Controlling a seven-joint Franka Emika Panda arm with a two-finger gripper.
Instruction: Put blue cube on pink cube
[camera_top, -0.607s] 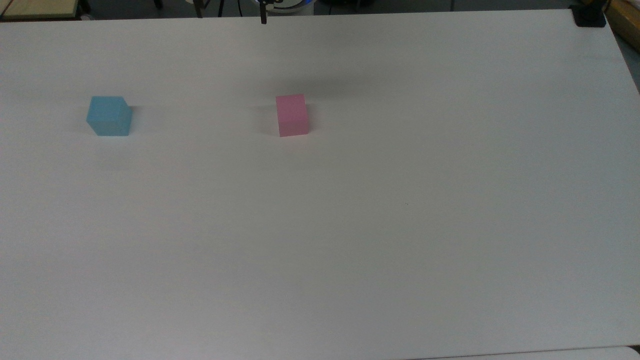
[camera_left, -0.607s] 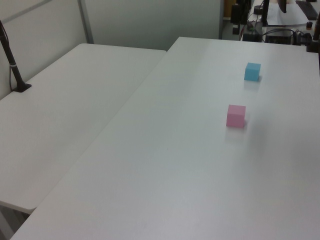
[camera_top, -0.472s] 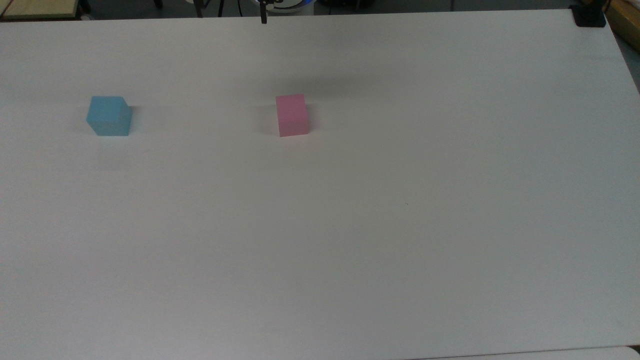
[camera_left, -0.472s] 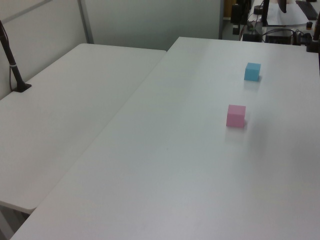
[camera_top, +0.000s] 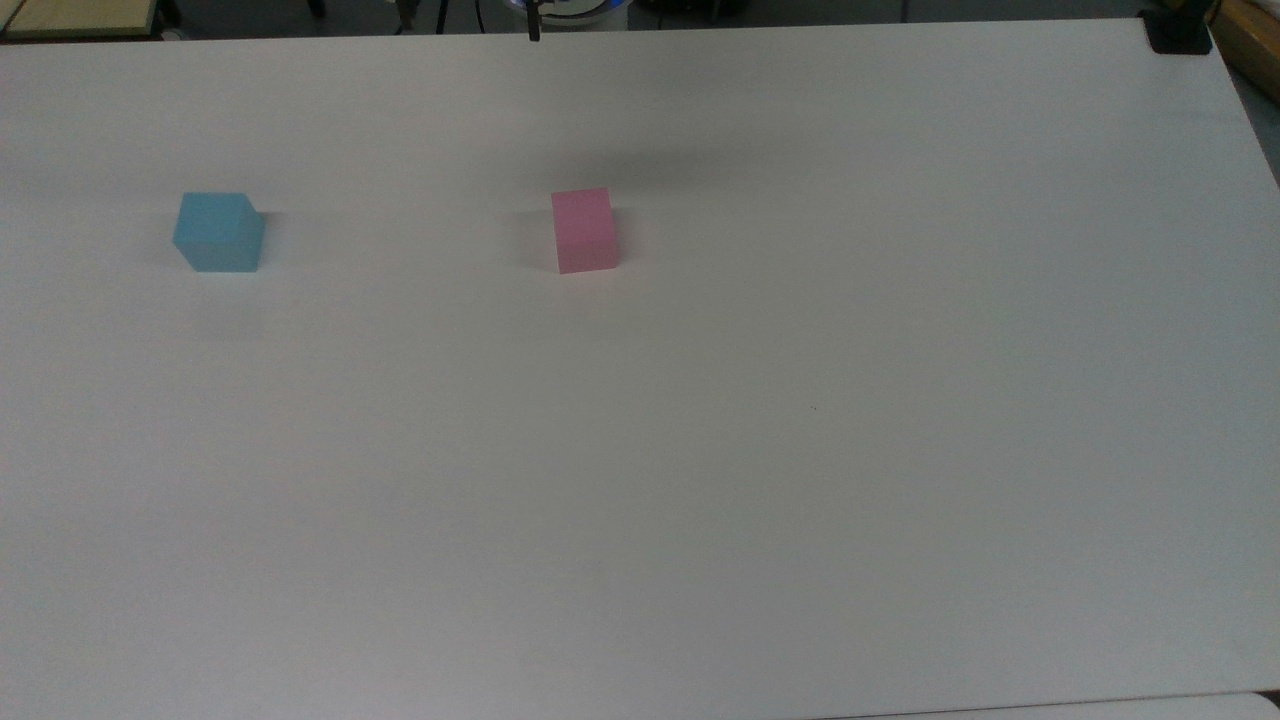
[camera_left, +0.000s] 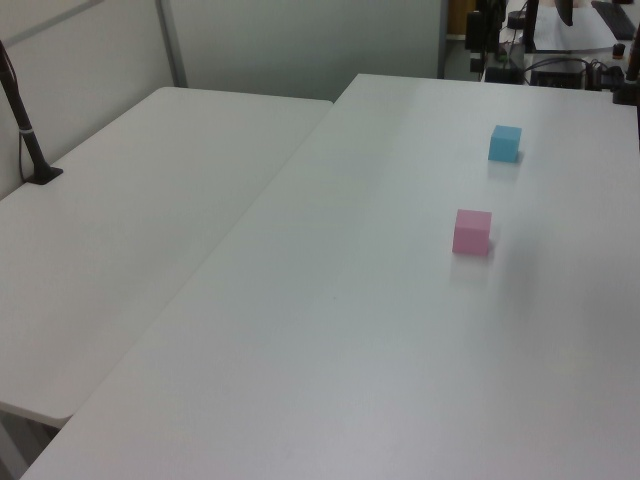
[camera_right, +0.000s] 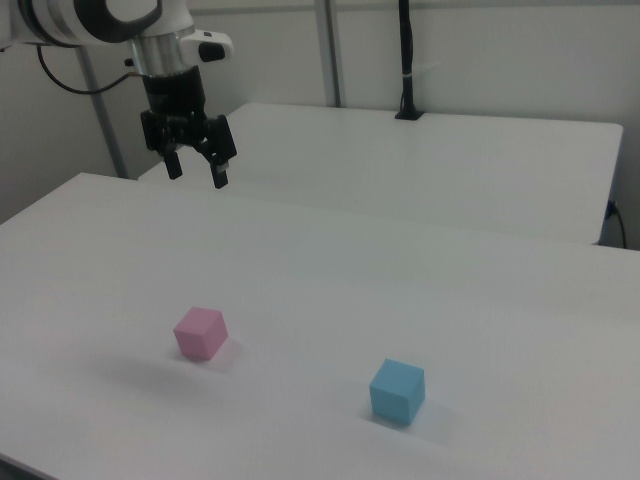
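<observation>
The blue cube (camera_top: 218, 232) (camera_left: 505, 143) (camera_right: 397, 391) rests on the white table (camera_top: 700, 450), toward the top view's left. The pink cube (camera_top: 584, 231) (camera_left: 472, 231) (camera_right: 200, 332) sits apart from it, near the table's middle. My gripper (camera_right: 196, 172) hangs open and empty high above the table, up and behind the pink cube in the right view. It touches neither cube. One dark fingertip (camera_top: 533, 32) pokes in at the top view's upper edge.
A second white table (camera_left: 150, 200) (camera_right: 450, 160) adjoins this one. A black post on a clamp (camera_left: 25, 130) (camera_right: 405, 60) stands on it. A black clamp (camera_top: 1180, 35) sits at the top view's upper right corner. Cables and gear (camera_left: 545, 55) lie past the far end.
In the top view the dark fingertip has crept slightly up and to the right along the upper edge. Both cubes stay where they were.
</observation>
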